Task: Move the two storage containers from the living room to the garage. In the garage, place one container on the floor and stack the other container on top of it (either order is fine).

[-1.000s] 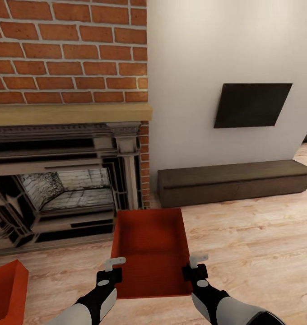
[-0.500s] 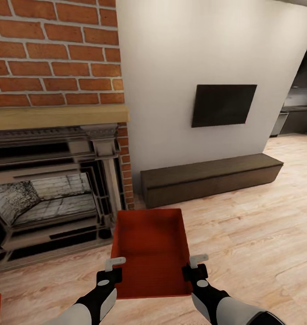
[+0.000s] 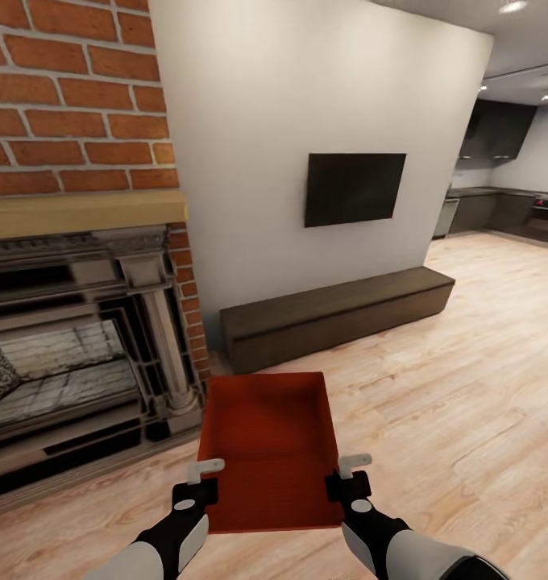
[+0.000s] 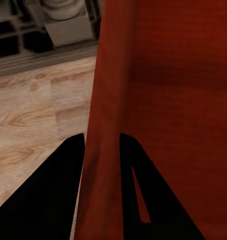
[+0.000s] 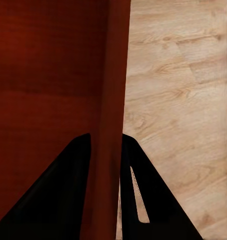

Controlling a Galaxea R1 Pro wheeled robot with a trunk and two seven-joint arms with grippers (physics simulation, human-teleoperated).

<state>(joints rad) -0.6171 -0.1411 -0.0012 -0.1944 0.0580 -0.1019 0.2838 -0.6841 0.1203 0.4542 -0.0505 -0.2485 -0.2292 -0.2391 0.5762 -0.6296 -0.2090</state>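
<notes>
Orange-red storage container (image 3: 272, 447) was carried off plank floor (image 3: 451, 419); left gripper (image 3: 200, 480) and right gripper (image 3: 348, 475) each clamped a side wall. Transit step, living room by fireplace (image 3: 72, 354). Next: drive to garage, level.

view: head camera swings right since a second ago | fireplace (image 3: 72, 354) and brick chimney (image 3: 72, 97): slide toward frame left | second orange-red bin at lower left: gone out of frame | dark wall panel (image 3: 354, 189) and low bench (image 3: 334, 314): shift left | dark kitchen units (image 3: 500, 209): come into sight at far right
</notes>
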